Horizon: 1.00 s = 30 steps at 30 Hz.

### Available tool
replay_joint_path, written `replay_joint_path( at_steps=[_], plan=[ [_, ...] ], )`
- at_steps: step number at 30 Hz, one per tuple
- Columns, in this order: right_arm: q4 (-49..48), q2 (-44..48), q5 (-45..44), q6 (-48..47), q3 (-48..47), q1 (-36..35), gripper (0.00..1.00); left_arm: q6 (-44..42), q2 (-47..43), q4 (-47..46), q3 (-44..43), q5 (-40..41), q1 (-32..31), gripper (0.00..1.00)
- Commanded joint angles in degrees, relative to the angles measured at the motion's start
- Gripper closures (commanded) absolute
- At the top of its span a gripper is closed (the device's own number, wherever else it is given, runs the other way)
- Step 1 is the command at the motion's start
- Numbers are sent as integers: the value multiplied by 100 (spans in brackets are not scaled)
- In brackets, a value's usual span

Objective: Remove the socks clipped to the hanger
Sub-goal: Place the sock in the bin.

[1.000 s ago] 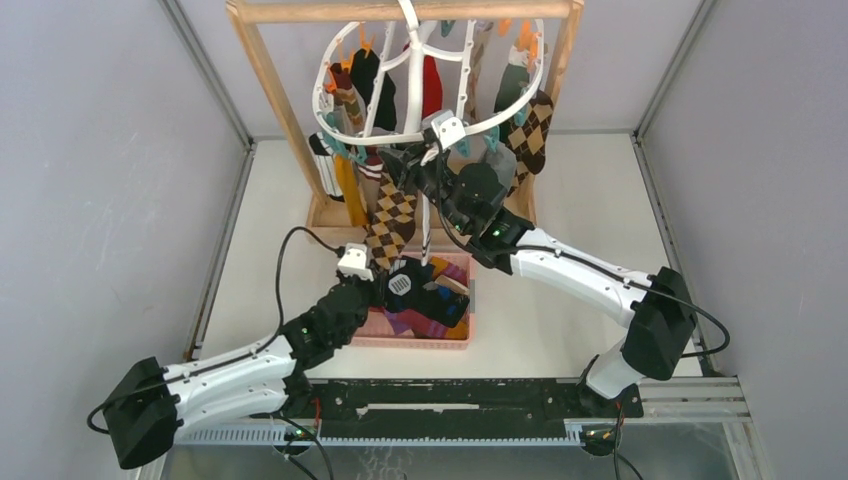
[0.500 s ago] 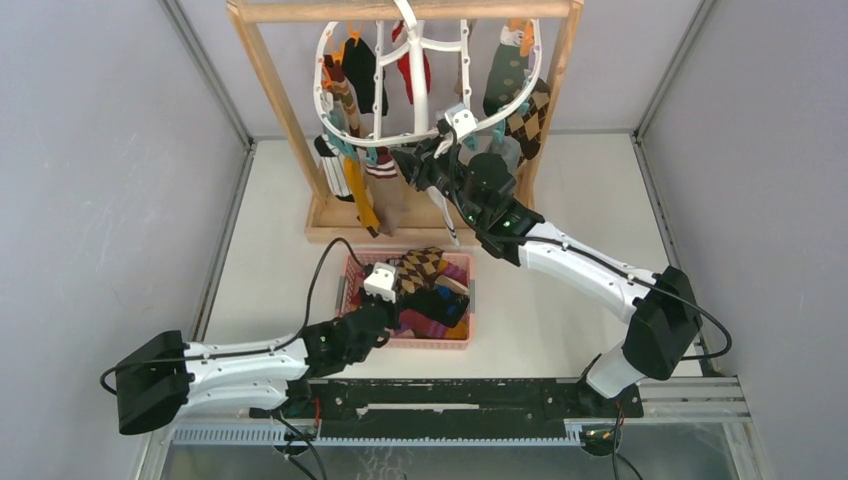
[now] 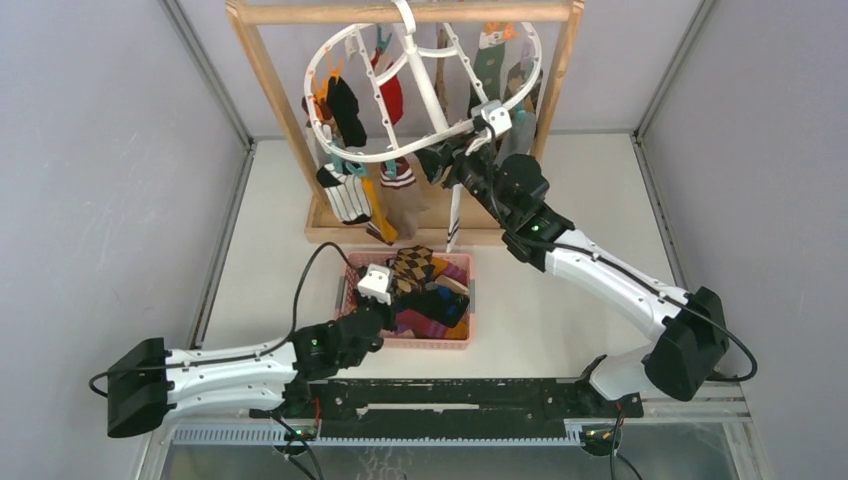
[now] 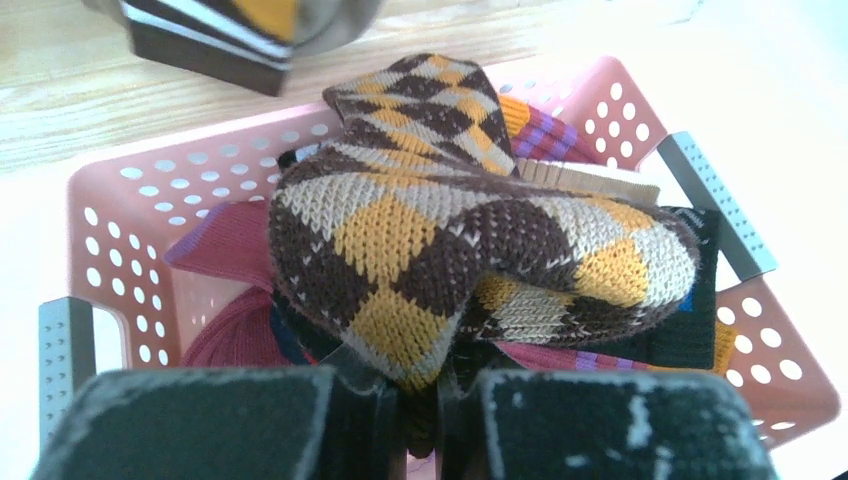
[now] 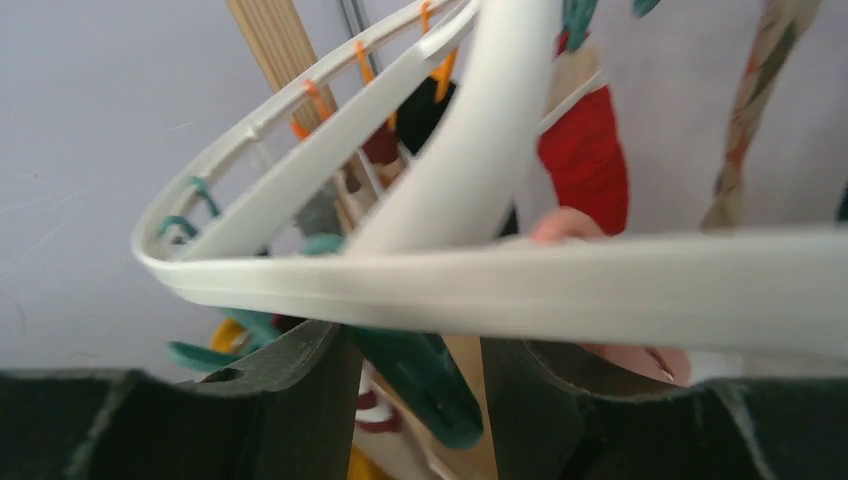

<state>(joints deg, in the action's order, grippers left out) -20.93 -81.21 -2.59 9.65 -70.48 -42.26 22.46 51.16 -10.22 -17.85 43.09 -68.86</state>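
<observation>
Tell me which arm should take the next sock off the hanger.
Right. The right gripper is up at the rim of the hanger, its fingers either side of a teal clip. The left gripper is low over the pink basket, shut on an argyle sock not yet dropped.

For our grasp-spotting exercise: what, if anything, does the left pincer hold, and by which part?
The left pincer grips the brown-and-mustard argyle knitted sock by its near edge, above the pink plastic basket.
</observation>
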Motion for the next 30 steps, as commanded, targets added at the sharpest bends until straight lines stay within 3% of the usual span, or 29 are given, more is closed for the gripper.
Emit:
replay_joint_path(
  at_steps=[1,11,19,30],
  plan=[
    [-300,570,-134,169,271,102,47,-68,-282,149,-492,217,-62,99],
    [-442,1410,-196,513,2048,165,40,-270,-611,292,-721,370,-153,99],
    [-1342,1753,-236,939,3784,91,39,-497,-1085,-111,-558,813,-206,99],
    [-1709,1215,-57,928,4244,-91,39,-720,-1701,327,-770,1469,-216,98]
  ],
)
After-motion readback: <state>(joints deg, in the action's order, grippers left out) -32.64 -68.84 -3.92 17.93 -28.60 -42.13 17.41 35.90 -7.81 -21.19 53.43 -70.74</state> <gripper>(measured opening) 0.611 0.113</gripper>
